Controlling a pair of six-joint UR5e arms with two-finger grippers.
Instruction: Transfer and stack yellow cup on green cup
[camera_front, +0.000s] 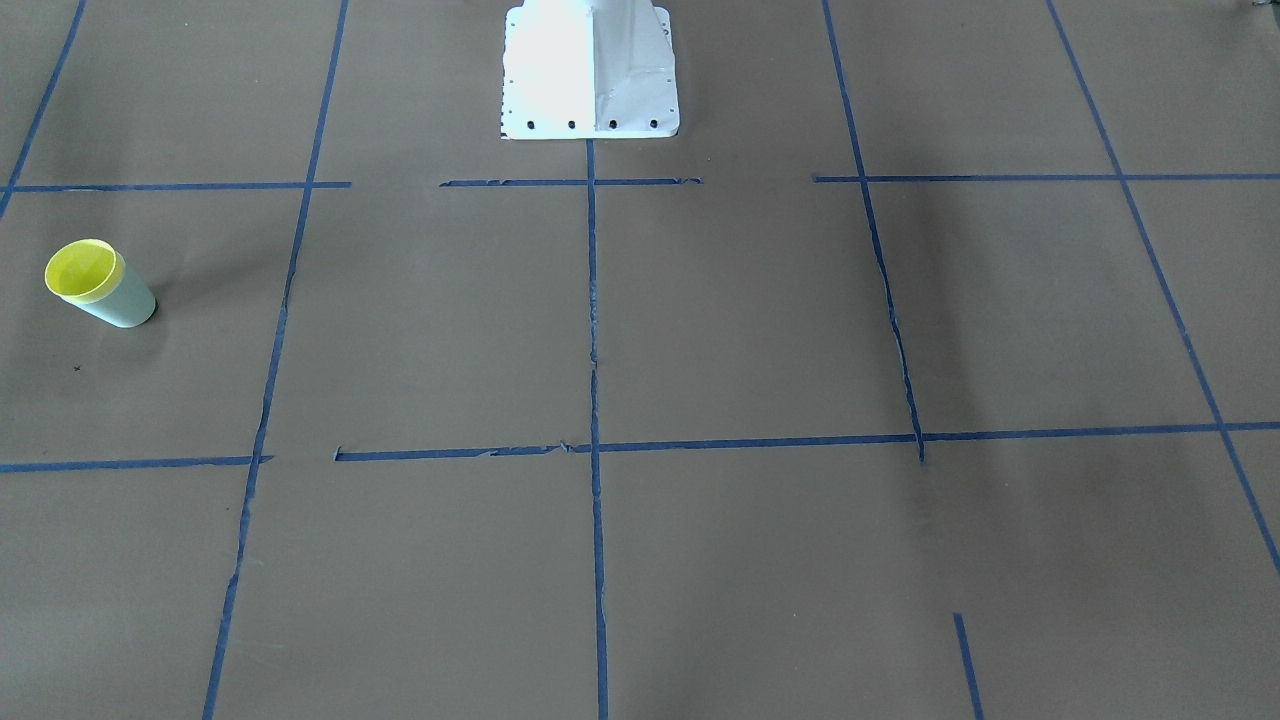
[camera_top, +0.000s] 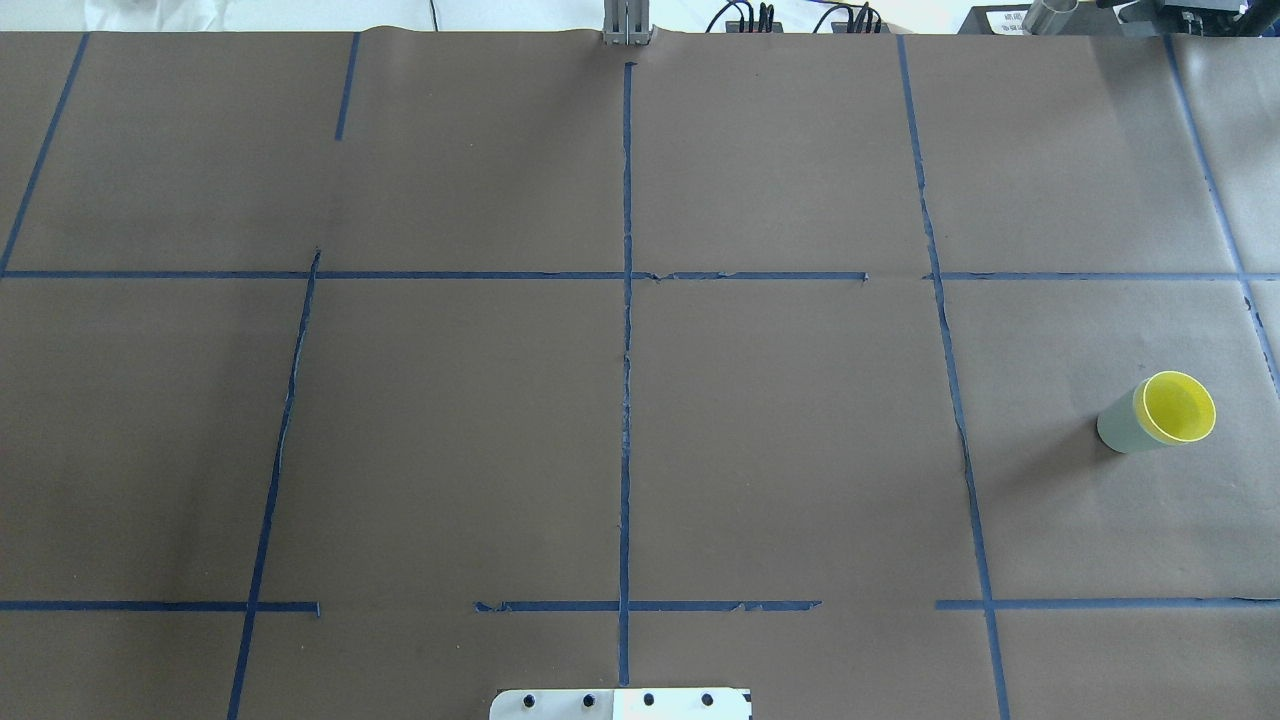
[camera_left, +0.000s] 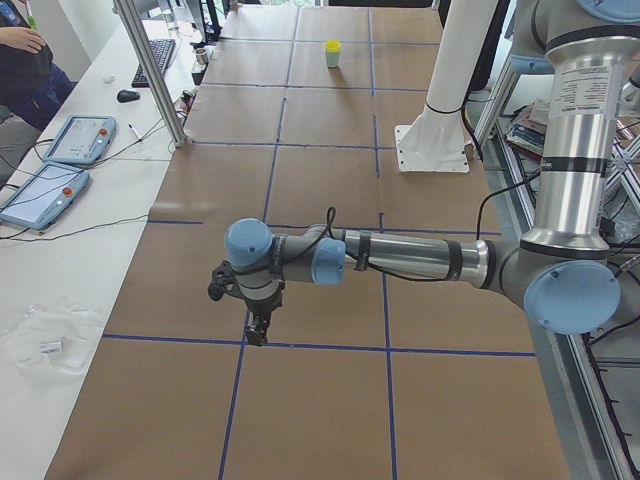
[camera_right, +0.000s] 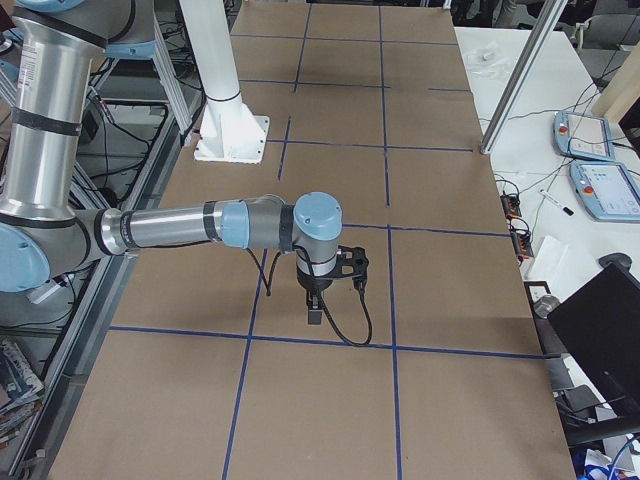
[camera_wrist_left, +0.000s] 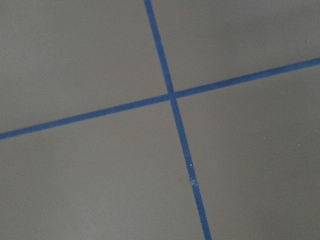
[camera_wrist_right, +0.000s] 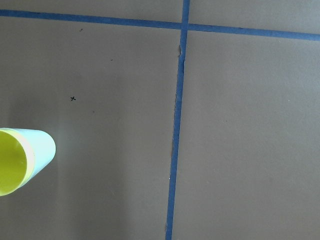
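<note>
The yellow cup (camera_front: 85, 270) sits nested inside the green cup (camera_front: 125, 303), only its rim and inside showing. The pair stands upright on the brown table on the robot's right side, as the overhead view shows for the yellow cup (camera_top: 1180, 405) and the green cup (camera_top: 1118, 428). The right wrist view has the pair at its left edge (camera_wrist_right: 10, 167). My left gripper (camera_left: 258, 335) hangs above a tape crossing, far from the cups. My right gripper (camera_right: 314, 315) hangs above the table. Both show only in side views, so I cannot tell whether they are open or shut.
The white robot base (camera_front: 590, 70) stands at the table's middle edge. Blue tape lines (camera_top: 626, 400) divide the brown paper into squares. A side table with tablets (camera_left: 45, 185), a keyboard and a metal post (camera_left: 150, 70) runs along the far edge.
</note>
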